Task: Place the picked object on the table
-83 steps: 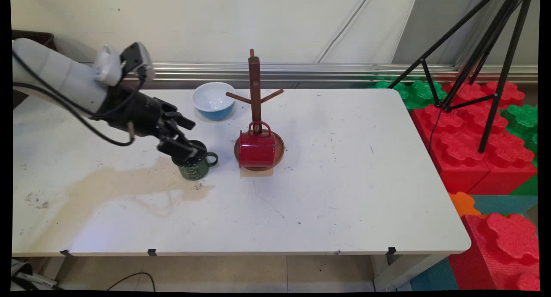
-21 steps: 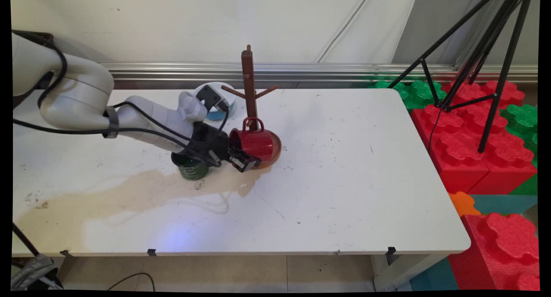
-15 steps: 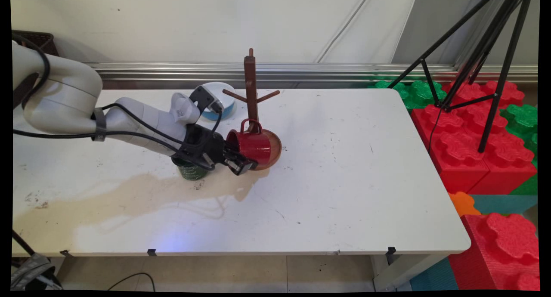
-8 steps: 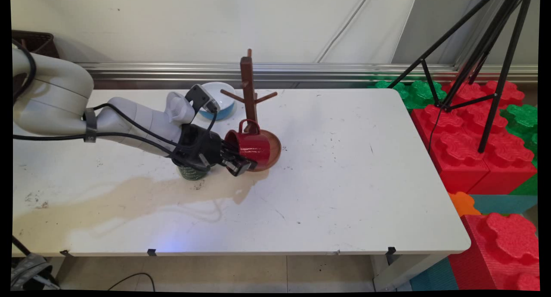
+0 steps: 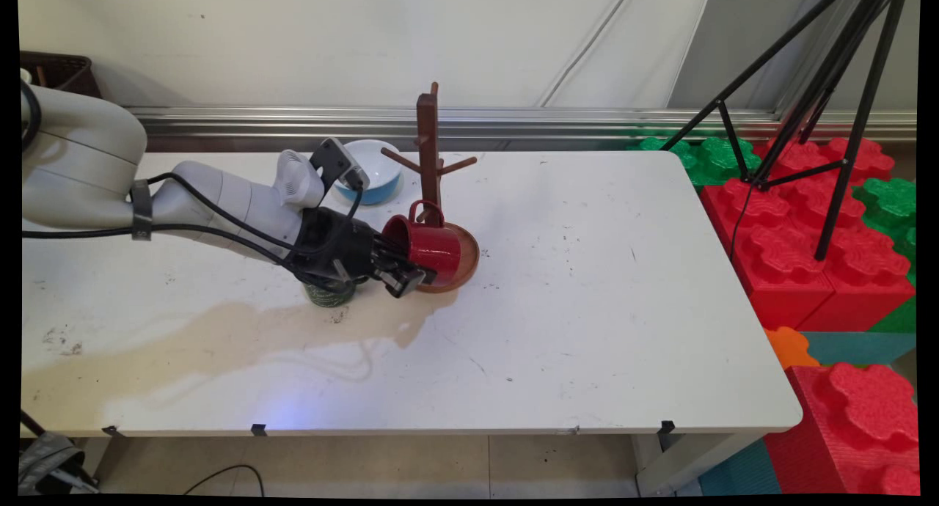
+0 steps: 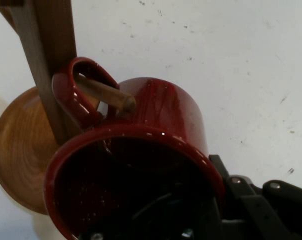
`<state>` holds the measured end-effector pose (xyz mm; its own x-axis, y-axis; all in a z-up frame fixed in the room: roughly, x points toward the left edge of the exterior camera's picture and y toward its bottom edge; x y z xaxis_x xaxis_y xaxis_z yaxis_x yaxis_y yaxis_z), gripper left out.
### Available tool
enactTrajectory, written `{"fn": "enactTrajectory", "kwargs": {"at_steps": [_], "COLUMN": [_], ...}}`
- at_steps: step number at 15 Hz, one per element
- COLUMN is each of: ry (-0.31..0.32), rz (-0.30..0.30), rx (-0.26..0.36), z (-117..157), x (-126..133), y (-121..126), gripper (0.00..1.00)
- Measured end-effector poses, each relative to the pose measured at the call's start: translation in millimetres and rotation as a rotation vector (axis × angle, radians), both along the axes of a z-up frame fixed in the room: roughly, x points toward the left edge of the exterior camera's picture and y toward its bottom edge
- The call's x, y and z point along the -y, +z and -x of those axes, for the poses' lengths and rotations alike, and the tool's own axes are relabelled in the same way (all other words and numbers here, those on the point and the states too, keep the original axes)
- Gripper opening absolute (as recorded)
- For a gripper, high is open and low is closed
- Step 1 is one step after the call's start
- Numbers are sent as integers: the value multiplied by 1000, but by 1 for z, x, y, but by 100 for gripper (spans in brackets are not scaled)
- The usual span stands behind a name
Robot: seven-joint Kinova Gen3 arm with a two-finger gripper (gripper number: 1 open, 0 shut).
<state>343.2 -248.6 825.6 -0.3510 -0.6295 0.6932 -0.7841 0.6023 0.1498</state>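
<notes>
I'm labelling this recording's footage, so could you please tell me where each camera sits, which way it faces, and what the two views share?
Main view: fixed above the table's near side, looking down across it toward the wall; the white arm enters from the left.
Hand view: mounted on the hand, looking along the gripper into the red mug's mouth; black linkage shows at the bottom.
Shared: the red mug, its handle hooked on a peg of the wooden mug tree, one jaw inside its rim.
</notes>
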Motion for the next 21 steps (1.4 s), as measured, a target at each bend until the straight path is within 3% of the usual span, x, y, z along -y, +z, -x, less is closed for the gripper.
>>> {"fn": "enactTrajectory", "kwargs": {"at_steps": [21], "ry": [-80], "rz": [65], "rx": [12], "z": [-8], "x": [-10], "y": [18], "gripper": [0]}}
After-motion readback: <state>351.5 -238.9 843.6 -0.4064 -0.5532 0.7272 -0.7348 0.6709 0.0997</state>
